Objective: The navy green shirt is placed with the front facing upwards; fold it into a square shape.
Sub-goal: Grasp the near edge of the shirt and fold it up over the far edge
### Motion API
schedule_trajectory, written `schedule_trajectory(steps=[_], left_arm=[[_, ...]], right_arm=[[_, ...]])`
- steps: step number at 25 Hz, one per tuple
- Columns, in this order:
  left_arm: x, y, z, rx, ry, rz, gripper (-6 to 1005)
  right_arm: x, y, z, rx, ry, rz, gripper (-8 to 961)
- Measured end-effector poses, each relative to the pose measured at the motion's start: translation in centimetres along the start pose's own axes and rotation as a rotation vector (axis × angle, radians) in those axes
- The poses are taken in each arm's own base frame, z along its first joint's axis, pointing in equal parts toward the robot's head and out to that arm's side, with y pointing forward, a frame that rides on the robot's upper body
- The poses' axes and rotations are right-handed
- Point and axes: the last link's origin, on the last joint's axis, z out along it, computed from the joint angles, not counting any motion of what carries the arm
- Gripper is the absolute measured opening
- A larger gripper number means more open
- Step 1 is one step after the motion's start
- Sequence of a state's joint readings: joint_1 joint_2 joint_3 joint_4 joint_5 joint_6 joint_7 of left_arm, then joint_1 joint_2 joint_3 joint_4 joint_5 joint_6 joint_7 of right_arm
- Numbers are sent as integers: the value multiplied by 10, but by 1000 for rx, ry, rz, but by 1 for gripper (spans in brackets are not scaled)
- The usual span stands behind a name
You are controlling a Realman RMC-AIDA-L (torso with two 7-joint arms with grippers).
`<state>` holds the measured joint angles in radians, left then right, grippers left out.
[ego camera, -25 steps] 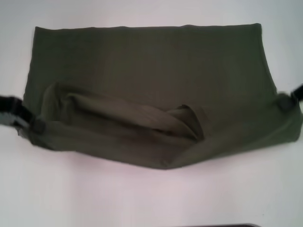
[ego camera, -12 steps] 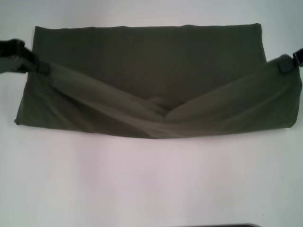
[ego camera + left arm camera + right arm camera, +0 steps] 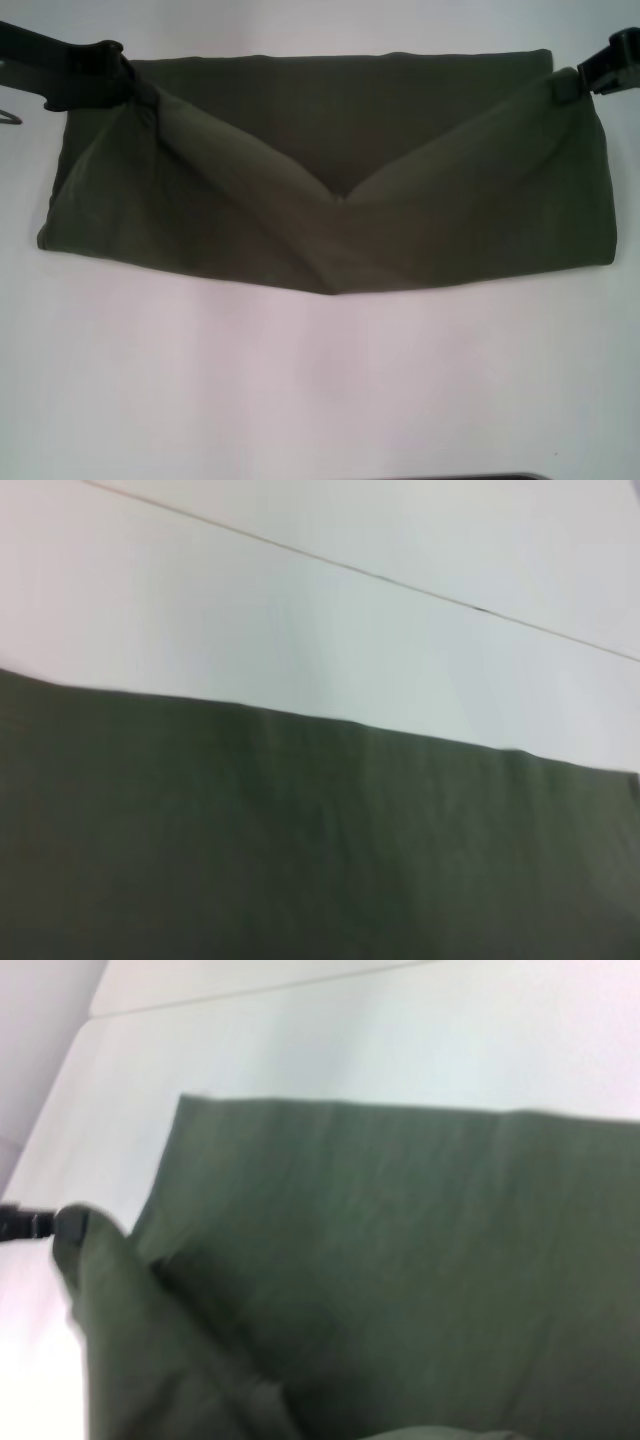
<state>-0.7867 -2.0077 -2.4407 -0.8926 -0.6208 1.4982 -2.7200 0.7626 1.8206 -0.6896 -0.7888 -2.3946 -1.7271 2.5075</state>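
The navy green shirt lies on the white table as a wide folded band, plain side up; its lettering and neck label are hidden. My left gripper is shut on the near layer's left corner, held up near the band's far left corner. My right gripper is shut on the near layer's right corner, near the far right corner. The lifted layer sags in a V toward the middle. The shirt fills the lower part of the left wrist view and most of the right wrist view, where the left gripper shows far off.
The white table stretches wide in front of the shirt, and a strip of it shows behind. A seam line crosses the table in the left wrist view. A dark object peeks in at the near edge.
Both grippers have carried the shirt's near corners up and away toward its far edge. The near layer has unrolled from a crumpled fold into a taut V-shaped flap.
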Motion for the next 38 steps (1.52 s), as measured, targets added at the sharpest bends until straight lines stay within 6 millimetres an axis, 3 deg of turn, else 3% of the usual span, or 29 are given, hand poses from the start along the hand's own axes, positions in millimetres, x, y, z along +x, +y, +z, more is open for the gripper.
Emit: schedule_trajectory(steps=[11, 22, 38], left_arm=[[11, -8, 17, 76, 92, -38, 34], [26, -9, 34, 112, 199, -53, 35], [41, -9, 50, 156, 291, -65, 35]], right_arm=[[-14, -25, 7, 137, -146, 66, 43], [-28, -38, 15, 219, -250, 67, 43], [-38, -42, 56, 327, -358, 32, 43]])
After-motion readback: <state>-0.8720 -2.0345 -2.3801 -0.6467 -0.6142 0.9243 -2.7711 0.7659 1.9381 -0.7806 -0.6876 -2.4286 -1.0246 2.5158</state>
